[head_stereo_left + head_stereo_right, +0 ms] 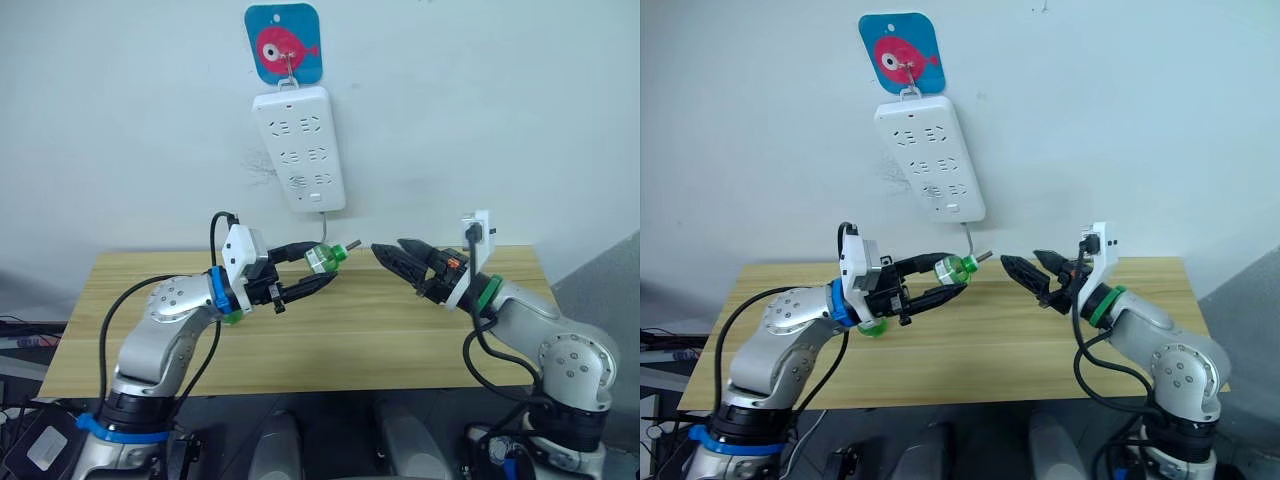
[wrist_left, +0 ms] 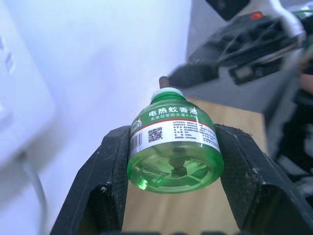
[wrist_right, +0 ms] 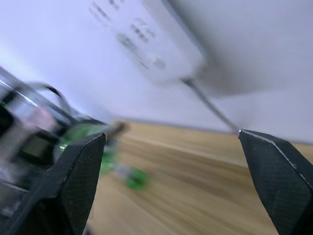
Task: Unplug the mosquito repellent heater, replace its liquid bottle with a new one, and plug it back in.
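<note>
Left gripper (image 1: pixel 322 263): two black fingers pinching the green liquid bottle (image 2: pixel 174 147) at its wide bottom part, one finger on each side.
Bottle: lying sideways in the grip, up off the wooden table (image 1: pixel 380 340), neck and little brown wick (image 2: pixel 163 80) poking out past the fingertips toward the other gripper.
Right gripper (image 1: pixel 388 248): fingers spread wide with nothing between them, tips aimed at the wick, close in front of it but not touching.
Power strip (image 1: pixel 300 150): on the wall above and behind both grippers, its thin cord (image 1: pixel 322 228) hanging down just behind the bottle.
Green blob (image 3: pixel 134 178): low on the table under the left gripper, too blurry to name.
Step in hand: looks like passing or lining up the new bottle between the two grippers.
How to do it well: keep the left squeeze firm so the round bottle cannot roll or slip.
Aim: bring the right fingers around the neck, not onto the wick, since the wick looks thin and easy to bend.
Timing: close the right fingers first, let go with the left only after that.
Watch out: stay clear of the hanging cord so it does not snag.
</note>
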